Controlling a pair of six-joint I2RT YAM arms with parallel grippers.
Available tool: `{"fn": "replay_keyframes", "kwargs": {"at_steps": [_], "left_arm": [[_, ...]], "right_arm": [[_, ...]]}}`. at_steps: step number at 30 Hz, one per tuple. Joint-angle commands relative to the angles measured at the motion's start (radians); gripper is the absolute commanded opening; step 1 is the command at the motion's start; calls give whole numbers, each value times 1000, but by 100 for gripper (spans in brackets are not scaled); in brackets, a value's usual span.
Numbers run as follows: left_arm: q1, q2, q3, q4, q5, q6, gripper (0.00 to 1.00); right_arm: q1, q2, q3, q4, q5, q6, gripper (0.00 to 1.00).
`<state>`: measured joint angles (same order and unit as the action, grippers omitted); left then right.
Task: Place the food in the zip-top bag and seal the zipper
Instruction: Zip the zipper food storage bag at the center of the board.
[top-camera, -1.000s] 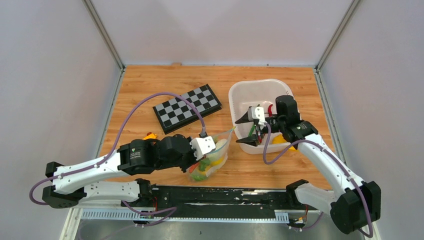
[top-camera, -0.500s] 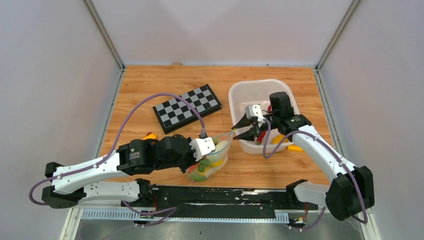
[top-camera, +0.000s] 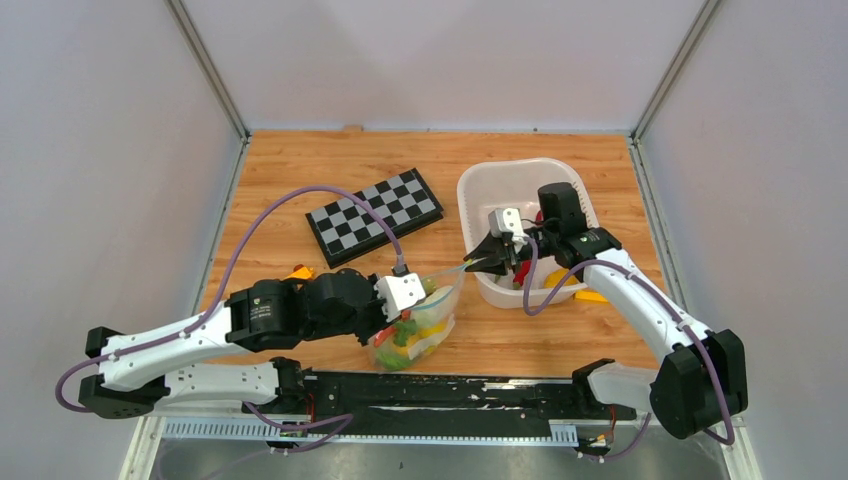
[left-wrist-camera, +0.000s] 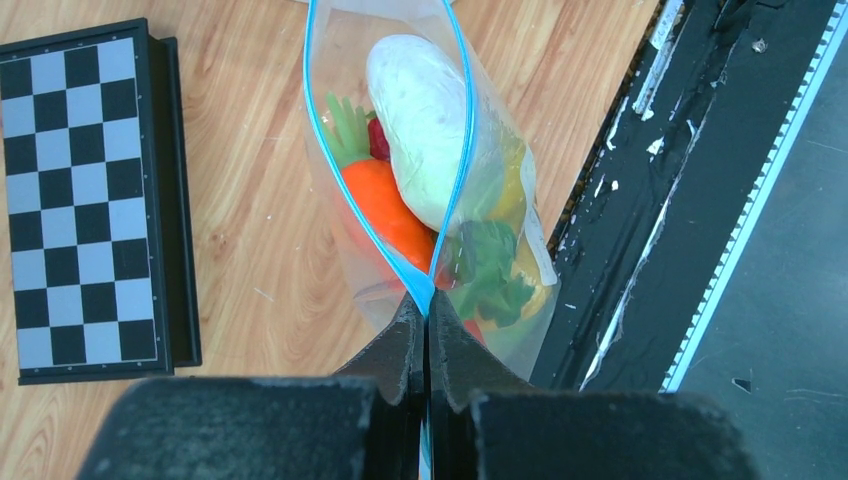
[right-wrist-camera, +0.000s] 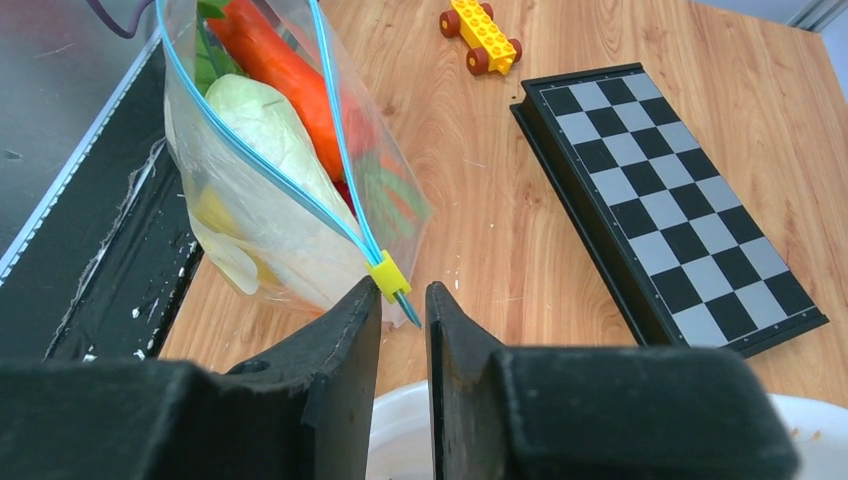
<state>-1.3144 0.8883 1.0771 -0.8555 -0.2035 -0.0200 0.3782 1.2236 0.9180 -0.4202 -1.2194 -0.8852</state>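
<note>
The right gripper (right-wrist-camera: 403, 305) is at the yellow slider (right-wrist-camera: 388, 277) of the zipper (left-wrist-camera: 306, 90). Its fingers (right-wrist-camera: 340, 330) are narrowly apart. The left gripper (left-wrist-camera: 426, 318) clamps the bag (top-camera: 415, 330) corner. If the slider slips free, the bag stays unsealed.

toy car (top-camera: 300, 271): mostly behind left arm (top-camera: 190, 335)
basket (top-camera: 515, 162) contents: blocked by right gripper (top-camera: 472, 264)
zip-top bag (right-wrist-camera: 250, 230): far end cut by top edge, both wrist views
chessboard (left-wrist-camera: 90, 200): clipped at left edge, left wrist view
</note>
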Motion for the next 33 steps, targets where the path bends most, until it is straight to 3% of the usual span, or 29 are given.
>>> {"fn": "replay_keyframes", "kwargs": {"at_steps": [1,10,20,30,33], "left_arm": [[-3,-21,37,33,-11,7,0],[-3,-38,26,33,-14,-2,0],[-4,-42,20,38,-3,-3,0],[-3,-43,18,38,-9,-6,0],[-3,-43,17,40,-9,-8,0]], "right_arm": [[-2,-20,14,37,-5,-25,23],[-3,-44,-29,55,-4,-29,32],[-3,-42,-40,8,1,-75,32],[-6,-45,-44,21,-24,-78,21],[-6,-42,-42,17,-15,-77,4]]}}
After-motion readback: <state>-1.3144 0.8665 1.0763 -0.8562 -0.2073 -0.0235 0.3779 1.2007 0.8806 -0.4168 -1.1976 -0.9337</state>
